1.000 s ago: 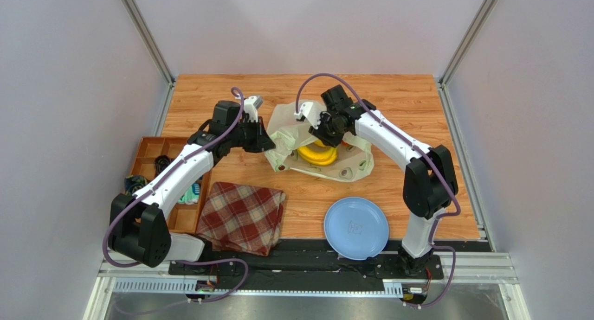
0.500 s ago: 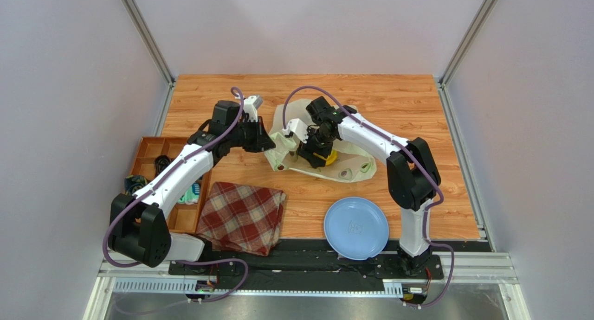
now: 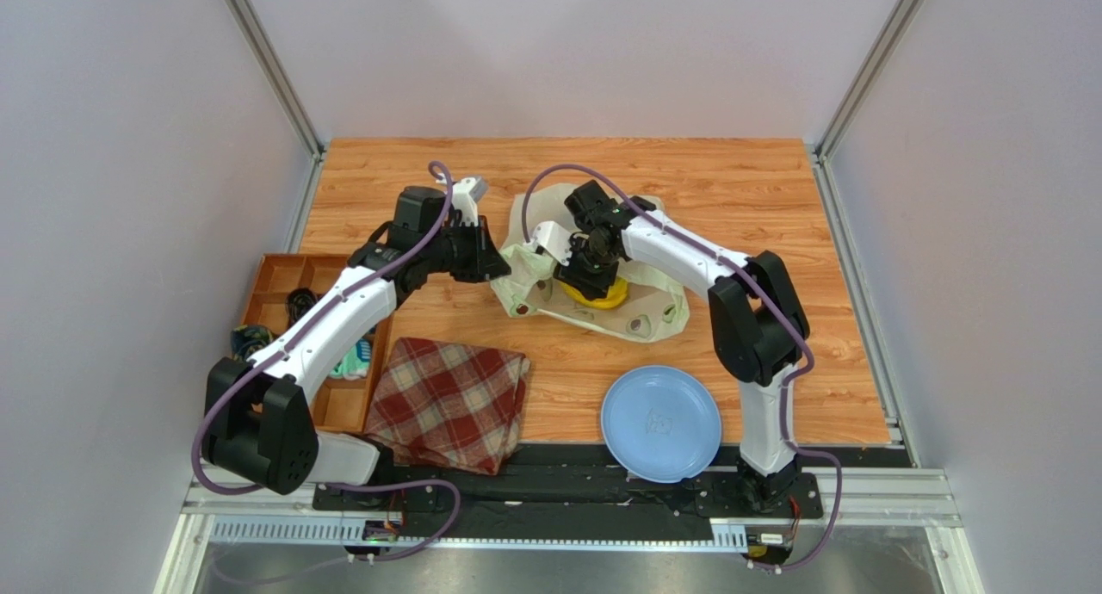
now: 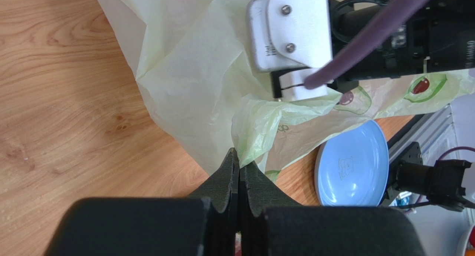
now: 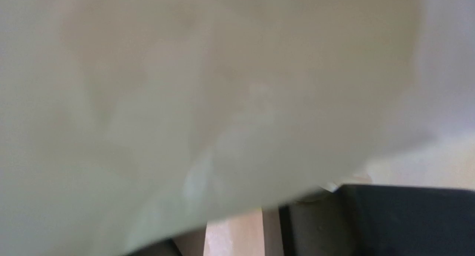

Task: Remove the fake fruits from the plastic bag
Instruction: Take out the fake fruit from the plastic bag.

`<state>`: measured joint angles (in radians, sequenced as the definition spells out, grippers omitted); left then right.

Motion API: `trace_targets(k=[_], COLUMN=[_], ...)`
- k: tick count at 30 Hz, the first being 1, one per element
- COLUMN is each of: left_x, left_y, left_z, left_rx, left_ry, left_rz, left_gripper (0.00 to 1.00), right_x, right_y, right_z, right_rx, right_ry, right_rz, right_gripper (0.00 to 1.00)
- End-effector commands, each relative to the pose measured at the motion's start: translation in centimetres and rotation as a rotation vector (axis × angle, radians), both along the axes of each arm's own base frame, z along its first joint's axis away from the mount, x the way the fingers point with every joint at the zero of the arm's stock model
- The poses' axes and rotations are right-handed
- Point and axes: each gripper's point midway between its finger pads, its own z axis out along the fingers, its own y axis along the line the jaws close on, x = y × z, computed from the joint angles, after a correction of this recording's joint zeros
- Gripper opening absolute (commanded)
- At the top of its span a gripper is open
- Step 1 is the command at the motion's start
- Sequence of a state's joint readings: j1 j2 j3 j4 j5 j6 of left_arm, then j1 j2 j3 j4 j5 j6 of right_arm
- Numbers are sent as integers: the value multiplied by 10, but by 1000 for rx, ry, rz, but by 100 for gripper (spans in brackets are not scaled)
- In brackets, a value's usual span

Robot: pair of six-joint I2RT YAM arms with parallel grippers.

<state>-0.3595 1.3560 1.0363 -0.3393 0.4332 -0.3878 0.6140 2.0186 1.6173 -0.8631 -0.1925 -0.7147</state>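
Note:
The pale yellow-green plastic bag (image 3: 643,313) lies in the middle of the table. My left gripper (image 3: 498,261) is shut on its left edge, and the left wrist view shows the film (image 4: 189,72) pinched at the closed jaw tips (image 4: 240,158). My right gripper (image 3: 585,269) reaches down into the bag's mouth. Just below it shows a strip of the yellow banana bunch (image 3: 608,293); the other fake fruits are hidden. Blurred bag film (image 5: 195,89) fills the right wrist view. Parts of both dark fingers show there with a gap between them, so that gripper is partly open.
A blue plate (image 3: 661,422) sits near the front edge, right of centre. A red plaid cloth (image 3: 449,402) lies front left. A brown tray (image 3: 291,313) with small items stands at the table's left edge. The right arm's wrist (image 4: 357,39) hangs over the bag.
My right gripper has moved left and down into the bag's mouth, and the bananas are now mostly covered. The left arm has held still on the bag edge.

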Motion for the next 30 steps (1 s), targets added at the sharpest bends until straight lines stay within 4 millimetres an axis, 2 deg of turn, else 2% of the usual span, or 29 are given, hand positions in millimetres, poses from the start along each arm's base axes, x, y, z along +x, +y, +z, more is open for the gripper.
trace_targets(k=[1,2,3,6,7,10,11,13,15,17,21,23,25,27,28,30], left_x=[12,12,13,22,29,44,47,52,57,59,52,44,38,36,36,36], left_y=[-2,-2,-3,-2,1,3,2,-6,-12,-17,-9,-7,-4,-2,0,3], left_z=[10,10,12,20,23,30,31,36,41,45,38,37,37,35,36,39], left_rx=[-12,-10,-11,-31,-32,-10,-7,-30,-60,-78,-27,-20,-10,8,20,29], left_ry=[-52,-55,-59,-73,-79,-100,-107,-124,-135,-153,-136,-143,-160,-165,-179,-197], left_rz=[-1,-5,-9,-5,9,28,21,-19,-38,-60,-61,-73,-83,-92,-89,-76], left_gripper=[0,0,0,0,0,0,0,0,0,0,0,0,0,0,0,0], right_x=[-6,-15,-21,-51,-64,-85,-97,-120,-134,-143,-164,-191,-228,-252,-270,-284], right_y=[1,4,2,-4,-10,-18,-15,-19,-18,-19,-26,-33,-42,-57,-64,-76], right_z=[65,76,96,117,116,123,127,122,121,136,168,182,169,162,144,139], right_rx=[89,127,157,191,179,188,215,208,197,206,211,203,144,102,52,57], right_ry=[-84,-69,-93,-48,-7,46,89,194,246,254,169,137,170,153,192,198], right_rz=[37,61,74,137,151,178,202,256,291,288,297,336,409,441,472,448], right_gripper=[34,31,29,24,23,17,17,17,15,14,13,13,14,14,14,14])
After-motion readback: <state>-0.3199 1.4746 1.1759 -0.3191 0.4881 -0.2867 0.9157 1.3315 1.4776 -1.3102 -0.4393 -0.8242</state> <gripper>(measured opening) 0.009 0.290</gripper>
